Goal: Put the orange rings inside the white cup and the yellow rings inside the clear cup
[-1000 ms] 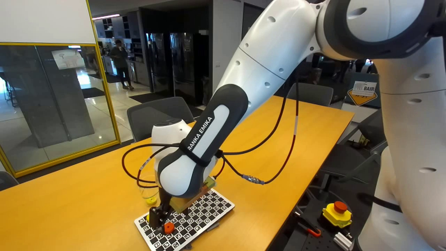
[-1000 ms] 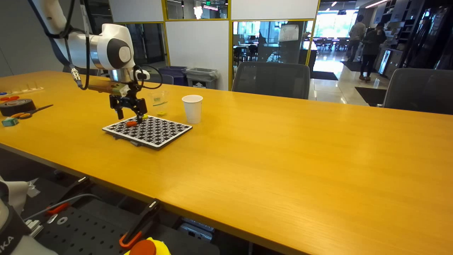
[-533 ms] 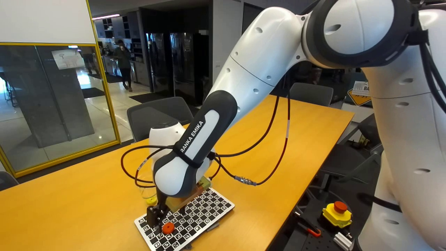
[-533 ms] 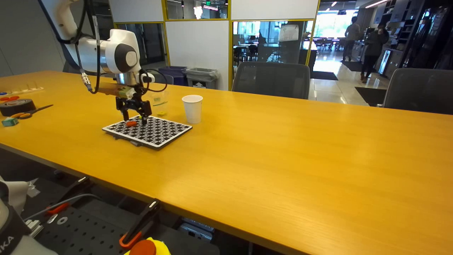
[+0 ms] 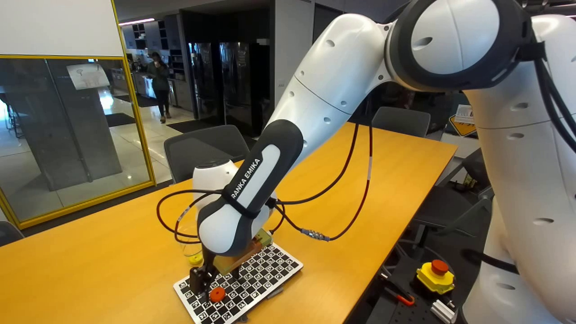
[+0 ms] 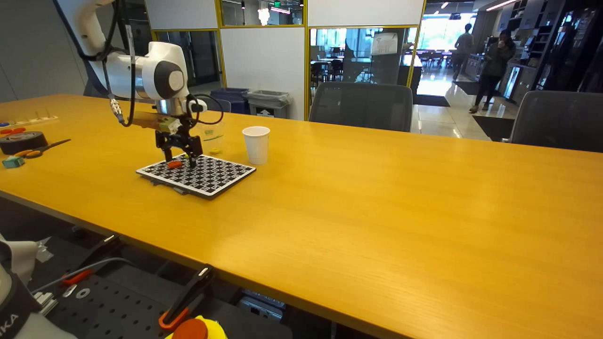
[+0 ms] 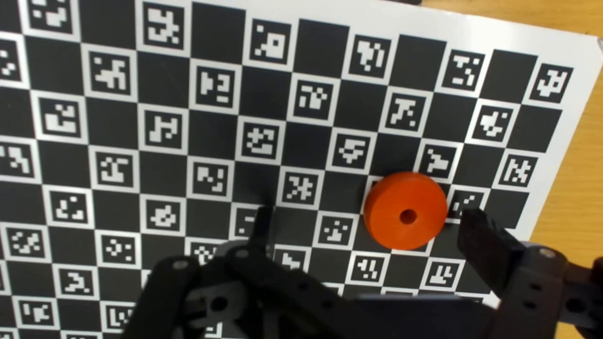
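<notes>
A single orange ring point(image 7: 406, 210) lies flat on the checkered board point(image 6: 214, 181), and my gripper point(image 7: 367, 221) is open around it. The ring sits nearer the right finger point(image 7: 483, 245) in the wrist view, with a gap on each side. The white cup point(image 6: 256, 147) stands upright just beyond the board's corner; the arm hides it in an exterior view. Behind the gripper is the clear cup point(image 6: 213, 134), with a yellow ring point(image 5: 195, 259) seen at its base, apparently inside. Another yellow ring point(image 6: 187, 156) shows only as a sliver behind my fingers.
Toward one end of the table lie a tape roll point(image 6: 22, 142), scissors point(image 6: 44, 149), a green block point(image 6: 13, 162) and a pegged wooden strip point(image 6: 42, 120). Orange-red pieces point(image 6: 18, 130) lie beside them. Dark cables point(image 5: 180, 216) loop out from the wrist.
The gripper has come down and across the board to straddle the orange ring, staying open. Most of that motion came early; lately it has barely shifted. The yellow ring behind it has become mostly hidden.
</notes>
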### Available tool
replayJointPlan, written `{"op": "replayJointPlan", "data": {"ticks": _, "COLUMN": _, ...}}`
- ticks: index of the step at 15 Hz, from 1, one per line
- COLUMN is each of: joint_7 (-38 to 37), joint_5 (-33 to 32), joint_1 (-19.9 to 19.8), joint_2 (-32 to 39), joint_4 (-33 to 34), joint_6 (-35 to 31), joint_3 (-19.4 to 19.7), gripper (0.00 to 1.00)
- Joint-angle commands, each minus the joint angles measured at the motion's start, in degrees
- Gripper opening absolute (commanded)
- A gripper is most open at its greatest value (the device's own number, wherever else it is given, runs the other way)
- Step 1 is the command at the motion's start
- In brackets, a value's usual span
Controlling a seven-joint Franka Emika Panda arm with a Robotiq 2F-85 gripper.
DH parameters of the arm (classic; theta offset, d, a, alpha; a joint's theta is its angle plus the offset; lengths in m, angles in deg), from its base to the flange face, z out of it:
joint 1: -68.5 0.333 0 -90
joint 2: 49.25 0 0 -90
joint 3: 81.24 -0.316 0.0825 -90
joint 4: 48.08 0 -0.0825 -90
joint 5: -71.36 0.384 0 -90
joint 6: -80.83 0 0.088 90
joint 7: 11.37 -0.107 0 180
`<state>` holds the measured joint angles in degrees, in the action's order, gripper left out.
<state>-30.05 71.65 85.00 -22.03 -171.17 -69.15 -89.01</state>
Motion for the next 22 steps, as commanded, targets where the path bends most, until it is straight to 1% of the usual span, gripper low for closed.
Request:
{"op": "replayJointPlan", "data": {"ticks": 1, "joint_7": -1.1, "joint_5": 0.3, "joint_1": 1.1, "joint_2": -0.6, "joint_4": 0.5, "joint_6": 0.4, "joint_3": 0.7, "gripper": 1.0}}
{"op": "replayJointPlan", "data": {"ticks": 5, "joint_7": -1.5, "joint_5": 0.4, "joint_1": 1.5, "joint_2": -0.8, "joint_4": 0.2, "joint_6": 0.5, "joint_3": 0.6, "gripper": 1.0}}
{"op": "replayJointPlan", "data": {"ticks": 6, "joint_7": -1.5, "joint_5": 0.4, "joint_1": 1.5, "joint_2": -0.8, "joint_4": 0.2, "joint_6": 0.4, "joint_3": 0.6, "gripper": 0.75}}
{"op": "replayJointPlan", "data": {"ticks": 7, "joint_7": -1.5, "joint_5": 0.5, "joint_1": 1.5, "joint_2": -0.8, "joint_4": 0.2, "joint_6": 0.5, "joint_3": 0.5, "gripper": 0.73}}
{"op": "replayJointPlan", "data": {"ticks": 8, "joint_7": -1.5, "joint_5": 0.6, "joint_1": 1.5, "joint_2": -0.8, "joint_4": 0.2, "joint_6": 0.6, "joint_3": 0.5, "gripper": 0.66}}
{"op": "replayJointPlan", "data": {"ticks": 10, "joint_7": -1.6, "joint_5": 0.5, "joint_1": 1.5, "joint_2": -1.1, "joint_4": 0.1, "joint_6": 0.8, "joint_3": 0.6, "gripper": 0.49}}
{"op": "replayJointPlan", "data": {"ticks": 12, "joint_7": -1.9, "joint_5": 0.4, "joint_1": 1.6, "joint_2": -1.4, "joint_4": 0.1, "joint_6": 1.2, "joint_3": 0.8, "gripper": 0.36}}
{"op": "replayJointPlan", "data": {"ticks": 13, "joint_7": -1.9, "joint_5": 0.4, "joint_1": 1.5, "joint_2": -1.6, "joint_4": 0.0, "joint_6": 1.3, "joint_3": 0.9, "gripper": 0.27}}
{"op": "replayJointPlan", "data": {"ticks": 14, "joint_7": -2.0, "joint_5": 0.4, "joint_1": 1.4, "joint_2": -1.8, "joint_4": -0.1, "joint_6": 1.6, "joint_3": 1.0, "gripper": 0.21}}
{"op": "replayJointPlan", "data": {"ticks": 15, "joint_7": -2.3, "joint_5": 0.3, "joint_1": 1.5, "joint_2": -2.2, "joint_4": -0.1, "joint_6": 1.8, "joint_3": 1.1, "gripper": 0.23}}
{"op": "replayJointPlan", "data": {"ticks": 18, "joint_7": -3.5, "joint_5": -0.4, "joint_1": 1.4, "joint_2": -4.1, "joint_4": -0.6, "joint_6": 3.2, "joint_3": 2.2, "gripper": 0.24}}
{"op": "replayJointPlan", "data": {"ticks": 22, "joint_7": -3.6, "joint_5": -1.5, "joint_1": -0.2, "joint_2": -8.4, "joint_4": 0.2, "joint_6": 6.6, "joint_3": 4.6, "gripper": 0.23}}
